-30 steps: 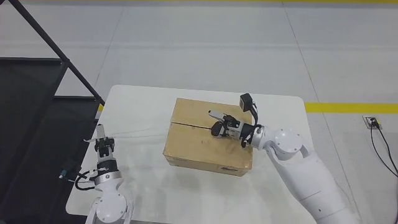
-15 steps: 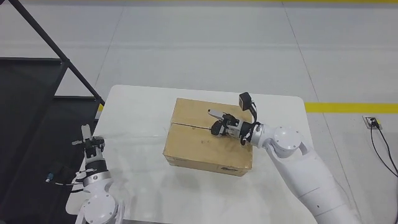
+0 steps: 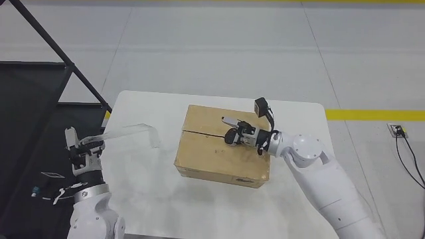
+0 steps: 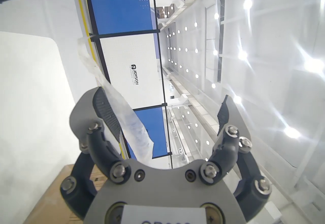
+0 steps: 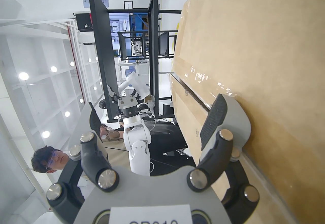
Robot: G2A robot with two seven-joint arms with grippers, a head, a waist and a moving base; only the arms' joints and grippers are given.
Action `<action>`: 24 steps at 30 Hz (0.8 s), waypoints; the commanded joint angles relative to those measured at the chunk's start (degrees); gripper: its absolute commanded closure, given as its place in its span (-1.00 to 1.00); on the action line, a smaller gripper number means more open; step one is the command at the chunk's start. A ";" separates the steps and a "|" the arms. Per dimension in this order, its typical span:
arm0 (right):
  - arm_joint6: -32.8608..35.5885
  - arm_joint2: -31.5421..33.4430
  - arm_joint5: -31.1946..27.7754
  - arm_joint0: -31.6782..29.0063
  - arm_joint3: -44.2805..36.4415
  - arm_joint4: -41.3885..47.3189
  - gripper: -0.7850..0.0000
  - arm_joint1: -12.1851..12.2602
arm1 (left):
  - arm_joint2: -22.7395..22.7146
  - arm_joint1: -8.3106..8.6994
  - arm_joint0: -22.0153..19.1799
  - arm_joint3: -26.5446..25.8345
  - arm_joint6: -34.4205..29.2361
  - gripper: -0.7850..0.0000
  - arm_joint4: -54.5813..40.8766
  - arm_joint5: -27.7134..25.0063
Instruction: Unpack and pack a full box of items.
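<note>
Top view: the right hand (image 3: 230, 130) lies over the lid of the closed cardboard box (image 3: 219, 156), its fingers spread, one of them right at the seam (image 3: 206, 134) that runs across the box top. The box sits on the white table (image 3: 153, 192), directly beneath this hand.

Well away from the box, the left hand (image 3: 83, 143) hangs beyond the table's edge. A strip of clear tape (image 3: 129, 131) runs from it back over the table toward the box, and its far end curls free in the air short of the box.

In the left wrist view, the left hand (image 4: 162, 98) has its fingers wide apart and pinches nothing. The tape (image 4: 127, 113) clings to the ribbed finger pad (image 4: 106, 113) on the table side and trails away from the fingertip. A corner of the box (image 4: 50, 199) shows behind this hand's base, and the table (image 4: 30, 98) lies beside the taped finger.

In the right wrist view, the right hand (image 5: 156, 105) is also spread. One finger (image 5: 213, 118) rests against the box top (image 5: 254, 57), its tip right at the seam (image 5: 193, 98), while the other finger stands clear of the cardboard. Glossy scraps of tape (image 5: 203, 78) lie on the lid just ahead of the resting fingertip.
</note>
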 commanded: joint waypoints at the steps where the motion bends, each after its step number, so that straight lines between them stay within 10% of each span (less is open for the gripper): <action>1: 1.61 1.48 -1.12 -0.88 -0.82 1.63 -1.00 0.33 | 0.67 -0.06 0.41 -2.47 -1.17 -1.00 -1.02 0.68; 14: 2.33 5.12 -2.76 -4.35 -4.60 3.38 -1.00 1.27 | 7.19 -0.38 -3.24 -8.14 -4.09 -1.00 2.66 4.69; 24: -8.08 11.30 -21.44 -16.23 -15.83 -6.81 -1.00 2.81 | 14.51 -0.91 -6.41 -9.76 -3.60 -1.00 8.27 11.42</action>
